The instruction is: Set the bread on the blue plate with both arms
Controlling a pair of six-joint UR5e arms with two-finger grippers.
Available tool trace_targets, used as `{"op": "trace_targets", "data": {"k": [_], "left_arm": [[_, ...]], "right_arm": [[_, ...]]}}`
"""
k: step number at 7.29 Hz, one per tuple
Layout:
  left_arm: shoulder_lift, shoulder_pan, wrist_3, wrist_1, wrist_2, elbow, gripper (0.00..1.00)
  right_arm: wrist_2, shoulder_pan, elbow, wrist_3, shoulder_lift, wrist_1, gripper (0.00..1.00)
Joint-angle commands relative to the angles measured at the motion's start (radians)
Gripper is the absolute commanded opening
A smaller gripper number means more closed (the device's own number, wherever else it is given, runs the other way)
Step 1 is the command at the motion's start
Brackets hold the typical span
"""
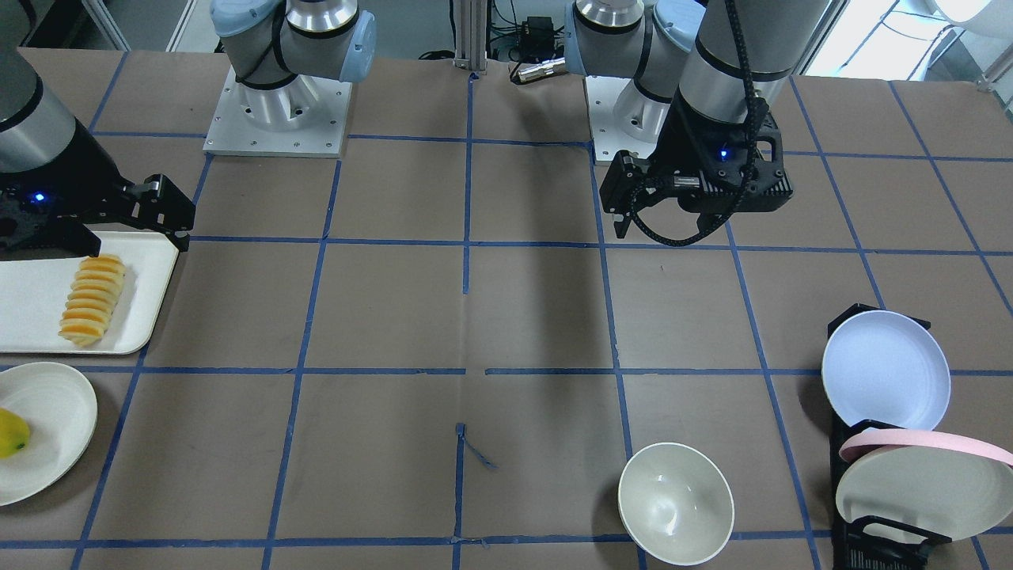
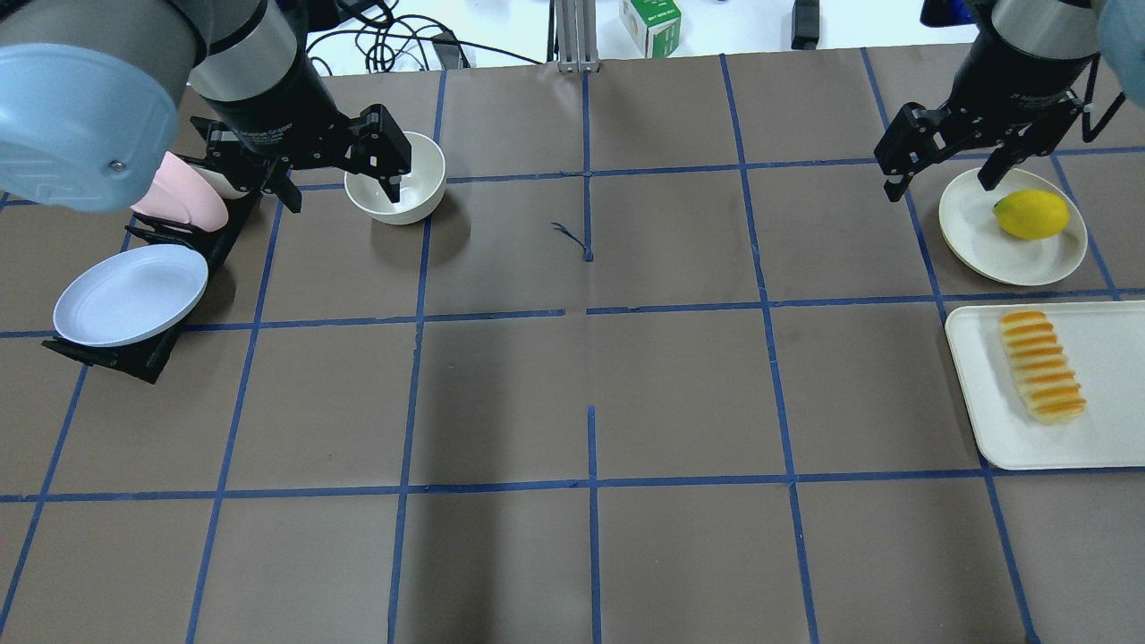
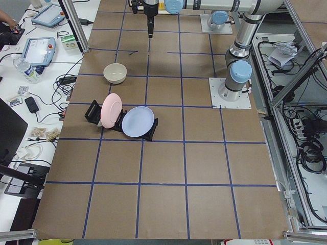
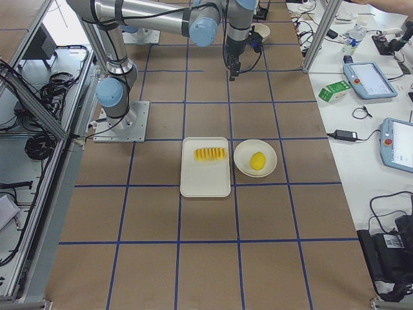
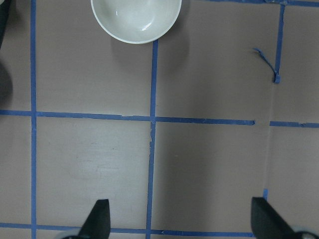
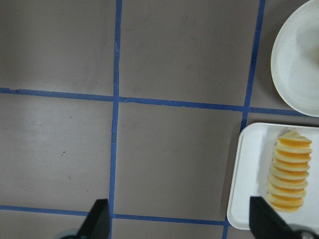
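Note:
The bread (image 2: 1040,365), a row of orange-crusted slices, lies on a white tray (image 2: 1109,420) at the table's right; it also shows in the right wrist view (image 6: 289,172) and in the front view (image 1: 93,299). The blue plate (image 2: 130,293) leans in a black rack (image 2: 134,358) at the table's left, also in the front view (image 1: 886,368). My left gripper (image 2: 343,179) hangs open and empty above the table closer to my arm bases than a white bowl is. My right gripper (image 2: 944,174) hangs open and empty beyond the tray, beside the lemon's plate. Both wrist views show fingertips wide apart.
A white bowl (image 2: 395,177) sits by the left gripper. A pink plate (image 2: 183,199) and a white plate (image 1: 918,495) stand in the same rack. A yellow lemon (image 2: 1031,215) lies on a white plate (image 2: 975,237) beyond the tray. Blue tape lines grid the brown table.

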Motion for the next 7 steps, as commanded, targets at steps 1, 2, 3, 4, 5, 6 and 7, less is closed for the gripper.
{"op": "trace_targets", "data": {"k": [1, 2, 3, 4, 5, 6, 7], "left_arm": [[0.000, 0.000, -0.001, 0.000, -0.002, 0.000, 1.00], [-0.001, 0.000, -0.001, 0.003, -0.001, 0.000, 1.00], [-0.003, 0.000, -0.001, 0.005, -0.002, 0.002, 1.00], [-0.006, 0.000, -0.004, 0.005, -0.004, 0.000, 1.00], [-0.006, 0.000, -0.004, 0.005, -0.004, 0.000, 1.00], [-0.006, 0.000, -0.004, 0.005, -0.004, 0.000, 1.00], [-0.006, -0.002, -0.005, 0.005, -0.004, 0.000, 1.00]], "right_arm": [[0.006, -0.019, 0.025, -0.022, 0.000, -0.001, 1.00], [0.006, -0.047, 0.046, -0.033, -0.006, -0.018, 1.00], [0.006, -0.077, 0.066, -0.090, -0.008, -0.035, 1.00], [0.009, -0.111, 0.090, -0.128, -0.009, -0.055, 1.00], [0.009, -0.140, 0.107, -0.163, -0.014, -0.078, 1.00], [0.012, -0.156, 0.121, -0.182, -0.012, -0.084, 1.00], [0.009, -0.177, 0.147, -0.213, -0.012, -0.119, 1.00]]}}
